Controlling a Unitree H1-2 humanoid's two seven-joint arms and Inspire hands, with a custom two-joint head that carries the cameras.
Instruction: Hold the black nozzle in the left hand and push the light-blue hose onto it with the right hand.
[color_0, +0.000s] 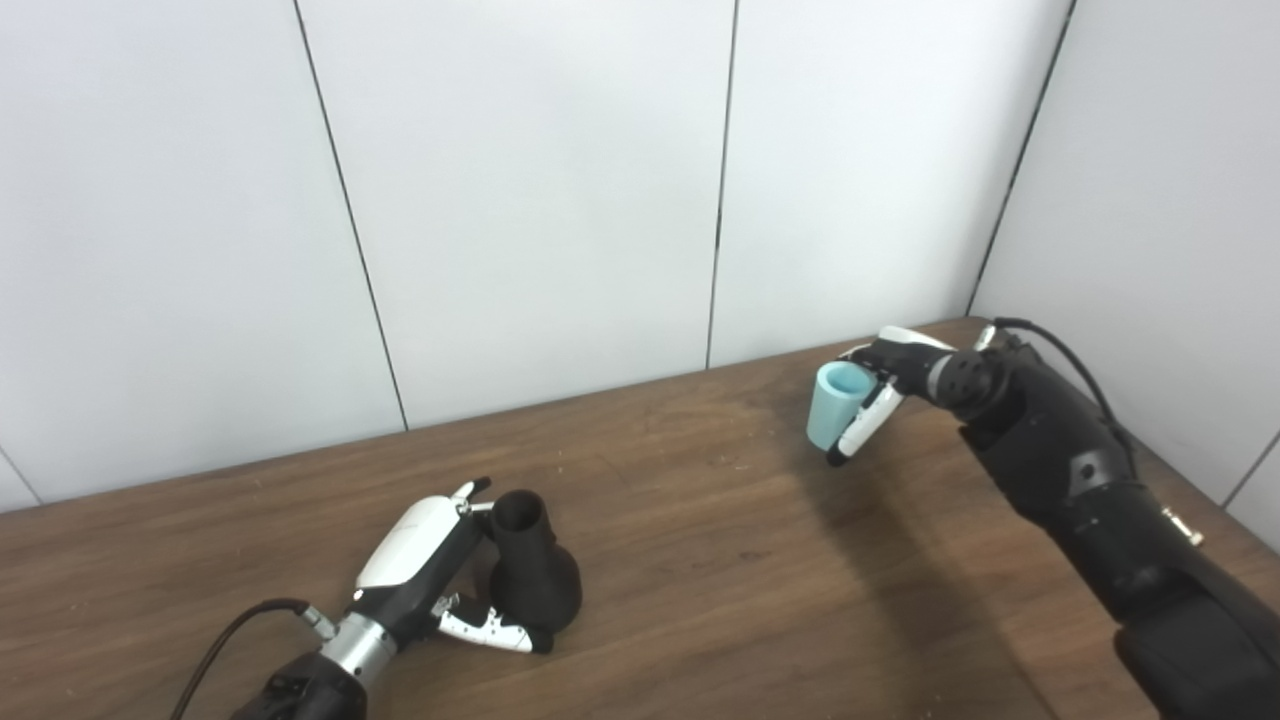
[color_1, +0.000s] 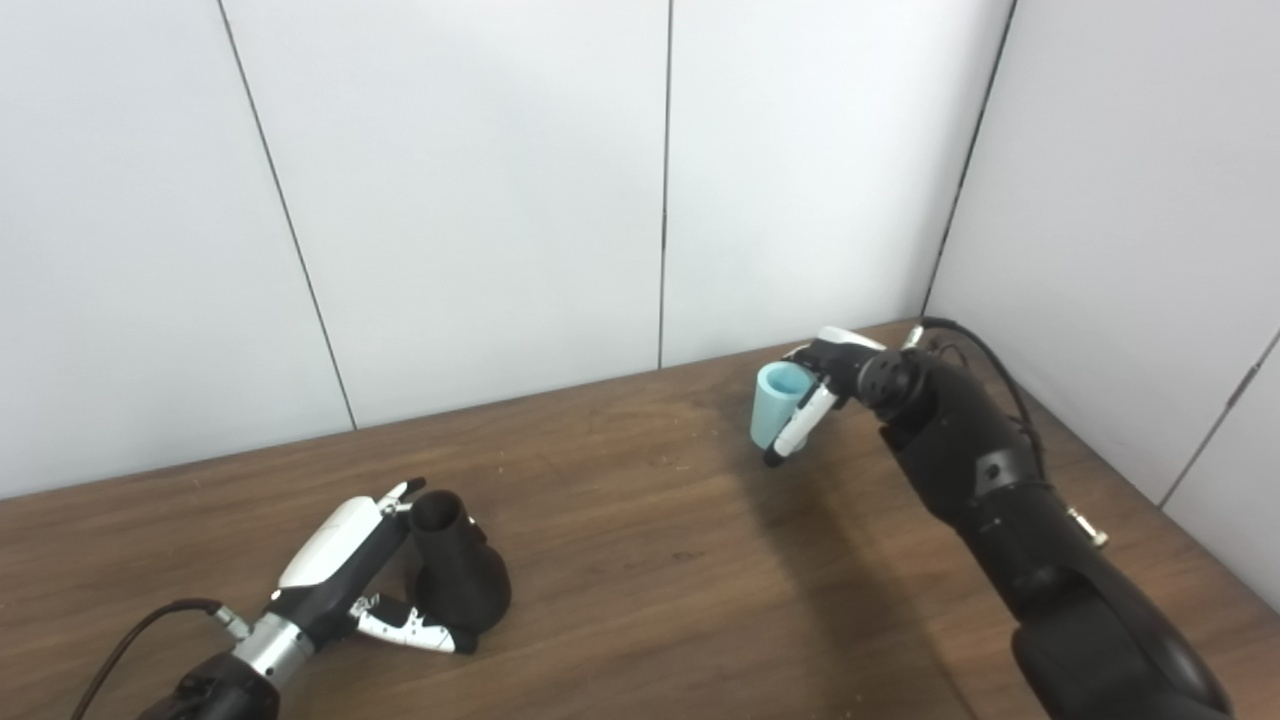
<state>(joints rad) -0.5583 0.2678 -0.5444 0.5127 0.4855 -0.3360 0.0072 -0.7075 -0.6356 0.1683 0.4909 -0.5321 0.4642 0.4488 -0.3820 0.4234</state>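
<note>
Listing what we see on the wooden table (color_0: 700, 560):

- Black nozzle (color_0: 533, 570) — standing upright near the front left, wide bulbous base on the table, narrow open neck up.
- Left hand (color_0: 430, 570) — we find it wrapped around the nozzle, palm against the neck, fingers (color_0: 495, 630) curled round the base.
- Light-blue hose (color_0: 832, 404) — a short tube piece, open end turned up and toward us, standing on the table at the back right, well apart from the nozzle.
- Right hand (color_0: 885, 385) — closing on the hose, one finger lying down its side.
- White panelled wall (color_0: 540, 200) behind.
</note>
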